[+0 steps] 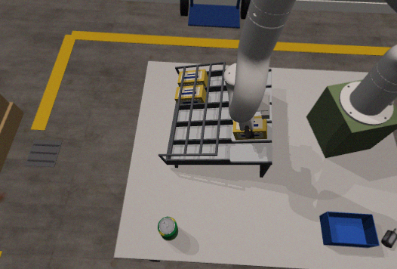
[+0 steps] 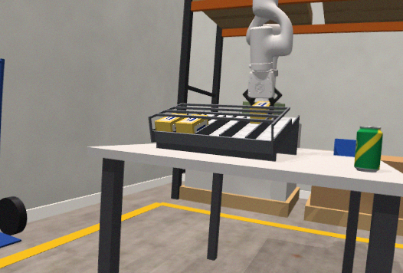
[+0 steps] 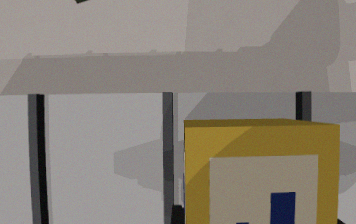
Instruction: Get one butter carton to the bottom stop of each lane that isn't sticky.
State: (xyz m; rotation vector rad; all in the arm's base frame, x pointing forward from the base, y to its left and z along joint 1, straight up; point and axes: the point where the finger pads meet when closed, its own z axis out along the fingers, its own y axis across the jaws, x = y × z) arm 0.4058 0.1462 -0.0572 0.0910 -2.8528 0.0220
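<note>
Top view, end effector: at right of centre, pinching a butter carton.
Top view, held carton (image 1: 259,133) (image 2: 257,113) (image 3: 260,140): between the fingers of the end effector (image 1: 247,131) (image 2: 262,104) (image 3: 260,220), over the fourth lane down, right end of the shelf (image 1: 207,162) (image 2: 214,145) (image 3: 168,145).
Top view, delivered cartons: upper carton (image 1: 191,77) (image 2: 165,124) and lower carton (image 1: 190,94) (image 2: 188,124), at the left-end stop, top two lanes.
Exterior view, carton pair: side by side, left of centre, behind the front board; two good lanes, by the look of it.
Exterior view, carton in grip: upper centre, at the raised end; underside contact impossible to tell.
Wrist view, alignment: yellow box at lower right, edges nearly parallel to the dividers.
Wrist view, advice: centre between dividers, lower gently, spread evenly, then watch for a slide or a stall.
</note>
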